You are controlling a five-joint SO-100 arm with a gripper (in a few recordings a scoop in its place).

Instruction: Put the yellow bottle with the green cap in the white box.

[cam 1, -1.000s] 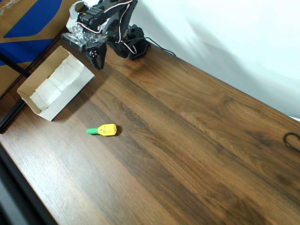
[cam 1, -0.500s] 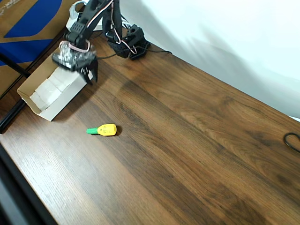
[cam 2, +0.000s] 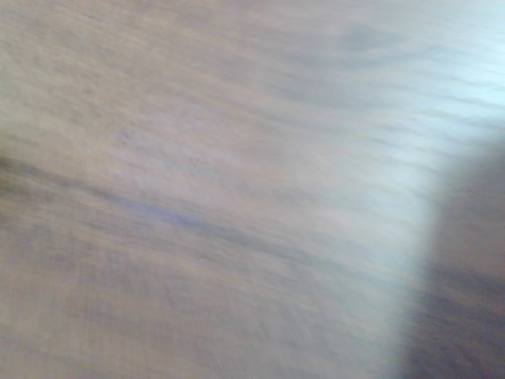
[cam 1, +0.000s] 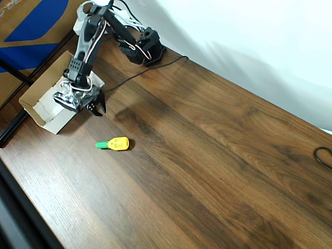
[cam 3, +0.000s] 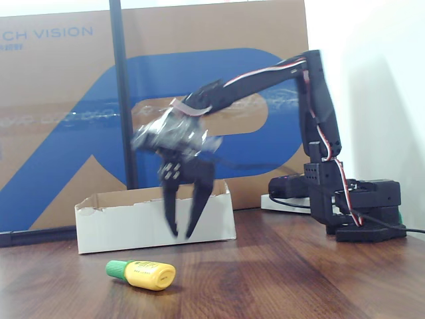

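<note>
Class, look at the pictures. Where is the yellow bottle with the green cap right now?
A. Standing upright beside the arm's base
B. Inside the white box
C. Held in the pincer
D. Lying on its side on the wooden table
D. The yellow bottle with the green cap lies flat on the wooden table, outside the white box, with the pincer above it, empty.

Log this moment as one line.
gripper: closed, empty, above table | yellow bottle: lying on table, untouched | white box: empty
</note>
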